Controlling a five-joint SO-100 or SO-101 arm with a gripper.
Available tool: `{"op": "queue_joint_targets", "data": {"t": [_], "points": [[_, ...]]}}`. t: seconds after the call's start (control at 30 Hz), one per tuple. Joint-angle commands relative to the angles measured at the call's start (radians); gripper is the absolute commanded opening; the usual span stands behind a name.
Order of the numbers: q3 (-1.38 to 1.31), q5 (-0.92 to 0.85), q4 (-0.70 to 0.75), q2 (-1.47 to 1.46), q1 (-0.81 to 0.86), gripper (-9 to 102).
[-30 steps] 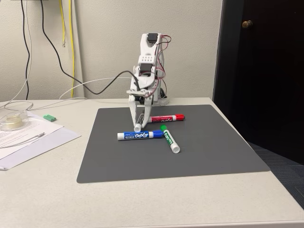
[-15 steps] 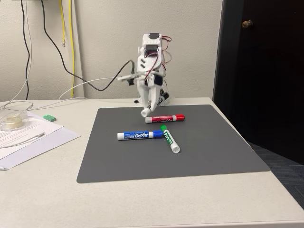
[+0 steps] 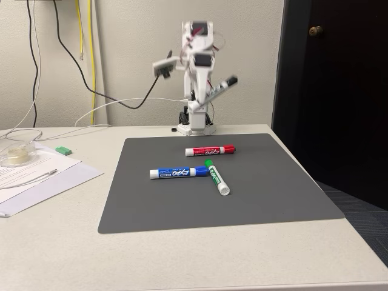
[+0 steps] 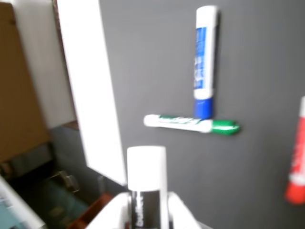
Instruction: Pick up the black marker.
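My gripper point(image 3: 205, 97) is raised high above the back edge of the grey mat point(image 3: 273, 188), shut on the black marker point(image 3: 223, 85), which slants up to the right. In the wrist view the marker's white barrel with its black label band point(image 4: 147, 186) sticks out between the fingers of the gripper point(image 4: 147, 212) at the bottom edge. Its cap is hidden.
On the mat lie a red marker point(image 3: 210, 150) point(image 4: 298, 167), a blue marker point(image 3: 177, 173) point(image 4: 205, 71) and a green marker point(image 3: 217, 177) point(image 4: 190, 124), the latter two touching. Papers point(image 3: 36, 176), a clear round dish point(image 3: 15, 154) and a small green piece point(image 3: 63, 150) sit on the left. Cables hang behind.
The arm has swung up and back from the mat, lifting the black marker off the surface into the air. The red, blue and green markers have stayed put.
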Motion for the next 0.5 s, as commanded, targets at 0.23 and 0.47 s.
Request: {"op": "queue_joint_targets", "data": {"t": [0.23, 0.47], "points": [[0.230, 0.052, -0.101, 0.273, -0.009, 0], [0.709, 0.051, -0.382, 0.623, -0.021, 0]]}}
